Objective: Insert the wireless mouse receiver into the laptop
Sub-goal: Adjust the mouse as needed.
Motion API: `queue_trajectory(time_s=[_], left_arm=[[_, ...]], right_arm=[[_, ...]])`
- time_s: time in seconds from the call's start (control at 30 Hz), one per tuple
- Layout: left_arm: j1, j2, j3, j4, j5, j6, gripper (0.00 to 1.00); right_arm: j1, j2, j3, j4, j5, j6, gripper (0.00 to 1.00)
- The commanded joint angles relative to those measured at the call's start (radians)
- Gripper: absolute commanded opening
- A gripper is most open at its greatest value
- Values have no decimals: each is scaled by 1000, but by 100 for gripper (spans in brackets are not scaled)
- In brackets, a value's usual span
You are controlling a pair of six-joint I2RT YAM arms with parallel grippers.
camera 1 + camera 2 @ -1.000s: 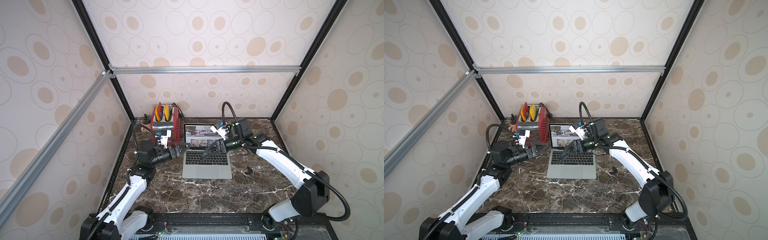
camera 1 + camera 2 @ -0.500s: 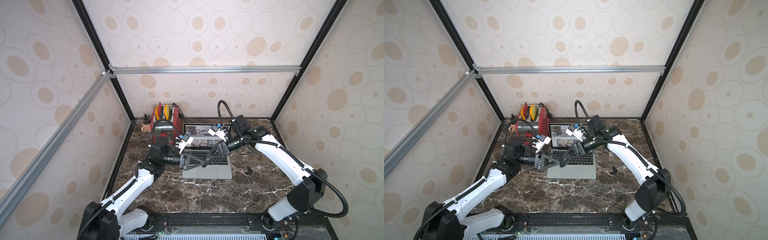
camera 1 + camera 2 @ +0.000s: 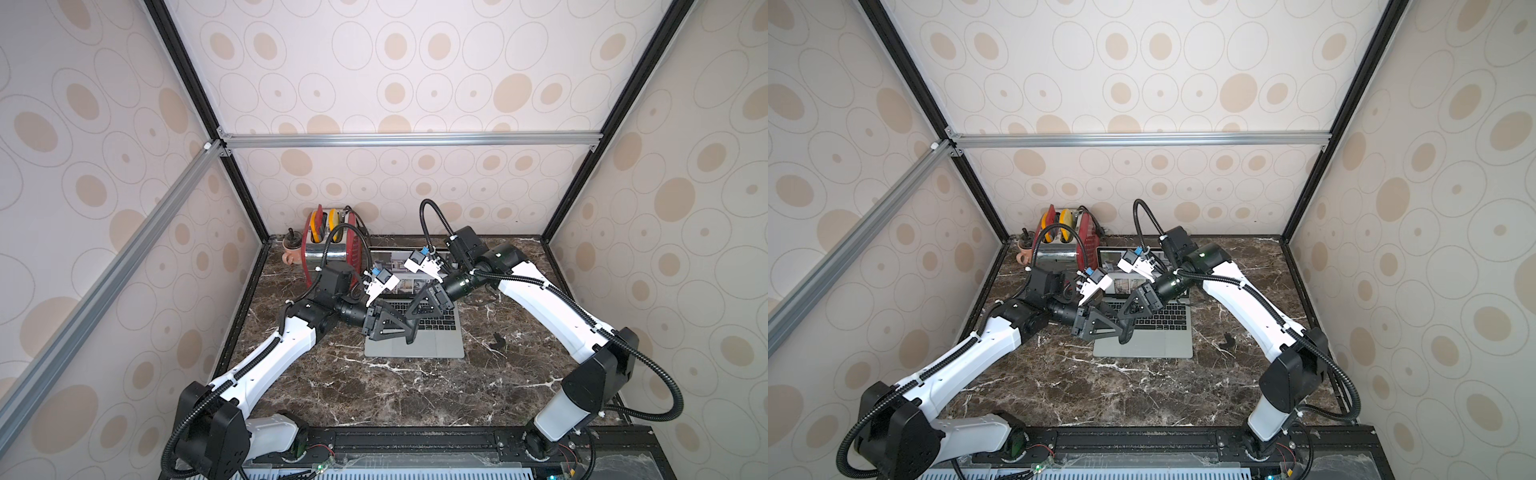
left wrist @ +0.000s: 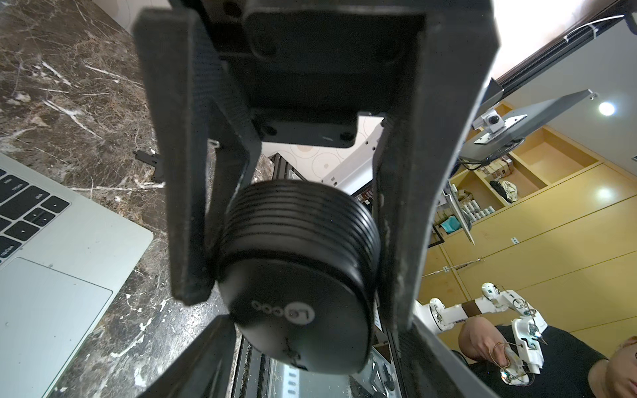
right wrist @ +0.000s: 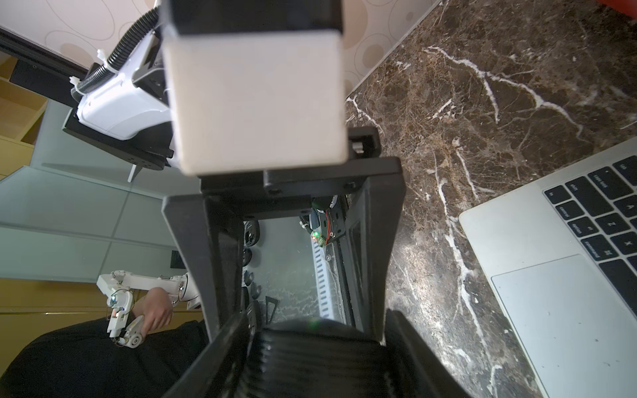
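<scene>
The left gripper (image 3: 409,334) and right gripper (image 3: 413,312) meet over the laptop (image 3: 441,347), fingers of each standing apart; whether anything sits between them is unclear

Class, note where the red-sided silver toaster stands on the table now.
In both top views the red-sided silver toaster stands at the back left corner of the dark marble table, between a small brown cup and the open silver-grey laptop.

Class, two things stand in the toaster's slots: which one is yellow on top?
The piece nearer the laptop; the other piece, nearer the cup, is red on top.
</scene>
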Motion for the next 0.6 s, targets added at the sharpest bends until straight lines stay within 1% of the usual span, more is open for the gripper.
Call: queue_trajectory(time_s=[0.0, 0.1, 0.2, 0.27, 0.4, 0.5, 0.57], left_arm=[[-11, -25, 42, -25, -28, 72, 77], [-11, -69, 15, 37, -93, 25, 81], [1, -97, 2, 36, -174, 23, 86], [10, -97, -9, 52, -166, 14, 87], [10, -90, -35, 170, -89, -66, 87], [10, -94, -42, 264, -52, -136, 86], [9, -105, -36, 279, -39, -143, 85]], right_arm=[[15, 6, 30, 0, -18, -20, 1], [15, -9, 15, 44, 3, 17, 0], [14, -33, -5, 95, -2, 53, 0], [15, -49, -18, 130, -15, 72, 0], [16, -75, -47, 206, -34, 114, 0], [33, -74, -44, 218, -39, 117, 0], [45, -73, -41, 221, -41, 115, 0]])
